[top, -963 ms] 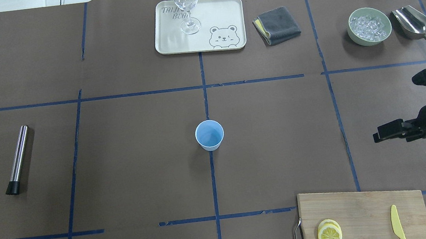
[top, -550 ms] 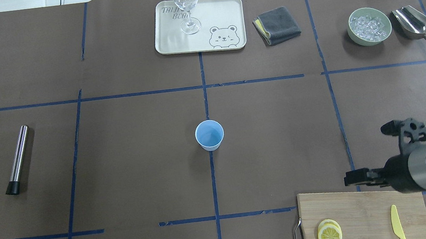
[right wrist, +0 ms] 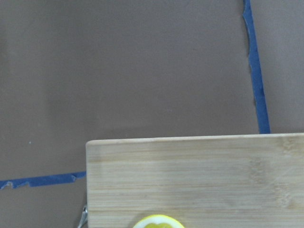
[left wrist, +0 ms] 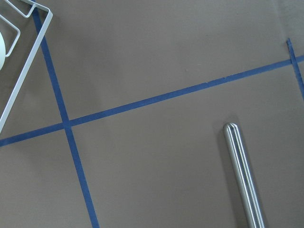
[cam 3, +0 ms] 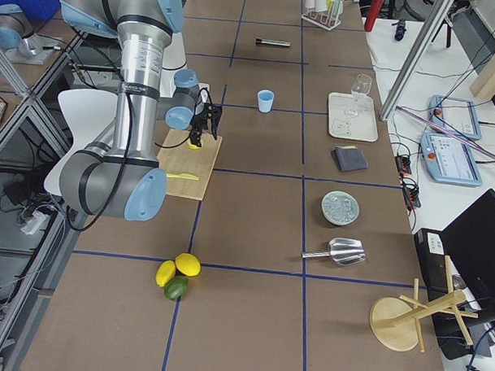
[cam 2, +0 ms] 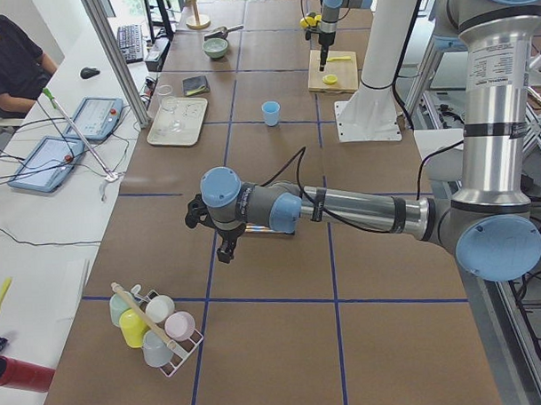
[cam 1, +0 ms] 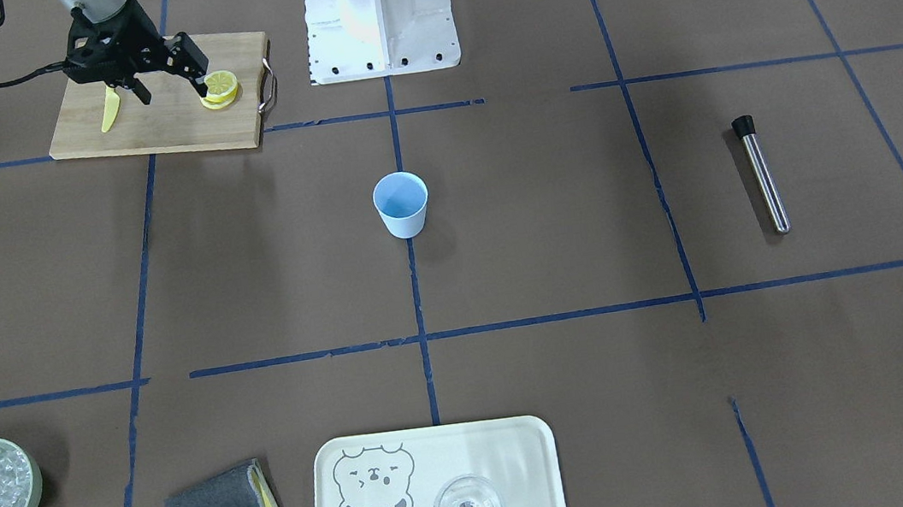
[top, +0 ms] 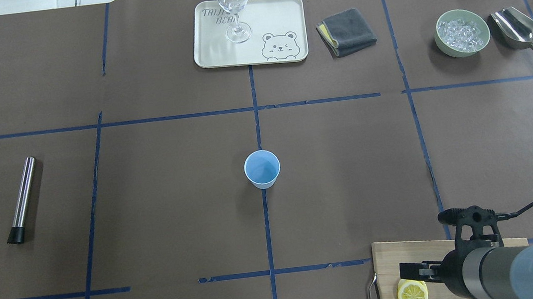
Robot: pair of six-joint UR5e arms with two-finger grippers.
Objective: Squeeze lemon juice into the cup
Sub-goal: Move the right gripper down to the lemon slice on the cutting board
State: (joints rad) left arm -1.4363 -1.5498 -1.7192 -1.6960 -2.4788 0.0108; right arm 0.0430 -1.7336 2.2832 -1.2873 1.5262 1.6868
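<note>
Two slices lie overlapping on the wooden cutting board (cam 1: 169, 124) at the near right corner of the table, as seen from behind the robot. The lemon (cam 1: 220, 82) is the upper one, pale segmented face up, close to the board's left end by its metal handle. The right gripper (cam 1: 172, 82) hangs above the board with its jaws spread wide and nothing between them. One finger ends just beside the lemon, though whether it touches cannot be made out. A slim yellow knife (cam 1: 109, 113) lies on the board to the right of the gripper. The cup (top: 262, 169) stands upright in the middle of the table on the central blue tape line, well apart from the board and from both arms. Over on the left side, the left gripper (cam 2: 224, 248) hovers to the left of a steel muddler (top: 24, 199) with a black tip. Its jaws are wide open; its own camera shows only the rod, tape and a corner of a white wire rack (left wrist: 23, 80).
</note>
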